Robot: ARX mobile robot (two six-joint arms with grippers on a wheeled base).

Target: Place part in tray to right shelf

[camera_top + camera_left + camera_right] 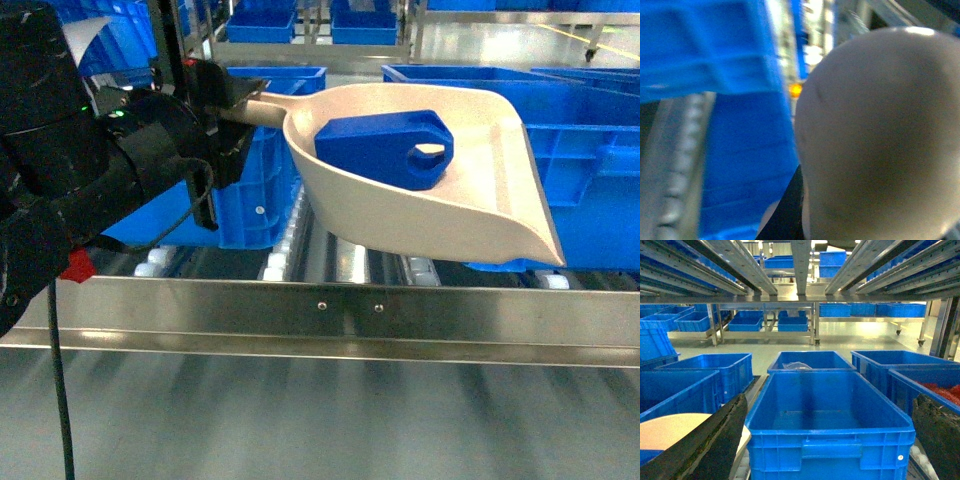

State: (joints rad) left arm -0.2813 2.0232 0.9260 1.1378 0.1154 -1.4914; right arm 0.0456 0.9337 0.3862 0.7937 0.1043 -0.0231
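**Scoop held over the shelf rail with the part inside**

The left hand (232, 105) was clamped on the handle of the beige scoop (480, 215), holding it in the air above the steel shelf's (320, 310) shiny front rail. The small blue part (385, 148) lay inside the scoop's bowl, its hooked cut-out toward the lip. Behind the scoop stood large blue crates (590, 170) on the shelf's white rollers. The right hand's dark fingers (715, 440) framed an open crate (827, 415), spread wide apart and holding nothing.
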